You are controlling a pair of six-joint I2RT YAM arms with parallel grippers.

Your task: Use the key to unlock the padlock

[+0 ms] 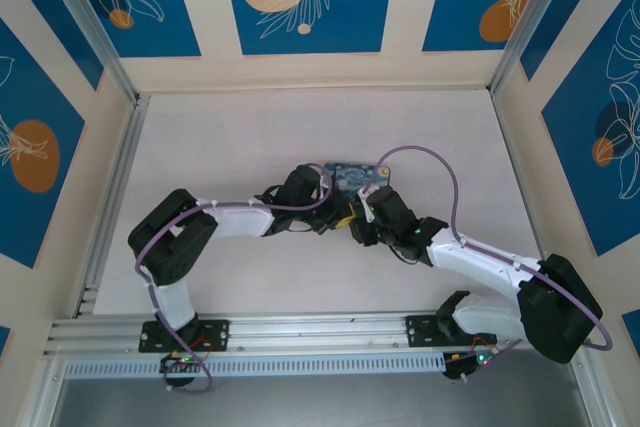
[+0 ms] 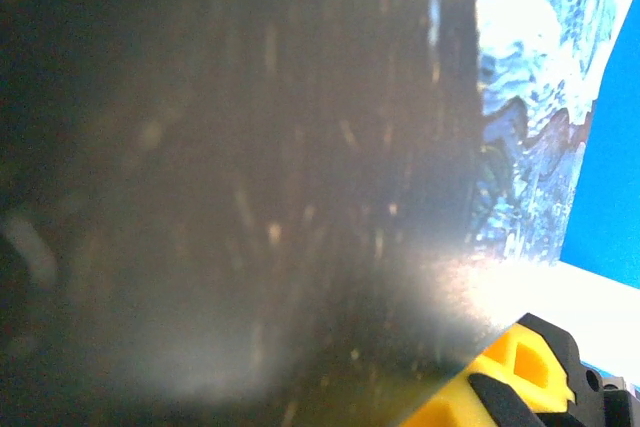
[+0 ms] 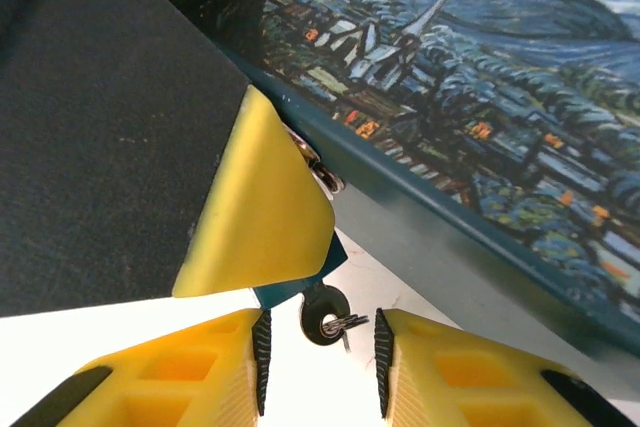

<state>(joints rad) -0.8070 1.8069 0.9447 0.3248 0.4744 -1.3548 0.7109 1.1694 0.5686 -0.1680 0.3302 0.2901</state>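
1. two grips matter here: the left gripper is closed tight. in the right wrist view one of its yellow fingers covers the padlock, whose bluish corner pokes out at the finger's 6 o'clock, so it looks clamped on the lock
2. the right gripper stands narrowly parted around the head of the key, with neither pad touching it as far as i can see; the key sits at the padlock's 6 o'clock, right against it
3. risk: if the pads close off-centre they may pinch the small ring on the key's head rather than its flat, and a turn would then slip or tilt the key
4. risk: a twist against a lock held by so little could drag it out of the left grip, or tug the painted box lying just beside it at 1 o'clock
5. hidden: the key's blade and the keyhole, so i cannot tell whether the key is fully seated; the shackle lies behind the yellow finger, with only small metal parts showing at the finger's 3 o'clock
6. hard to read: the left wrist view is mostly dark blur, and from above, the lock and key are too small to make out where the grippers meet at the box's 6 o'clock
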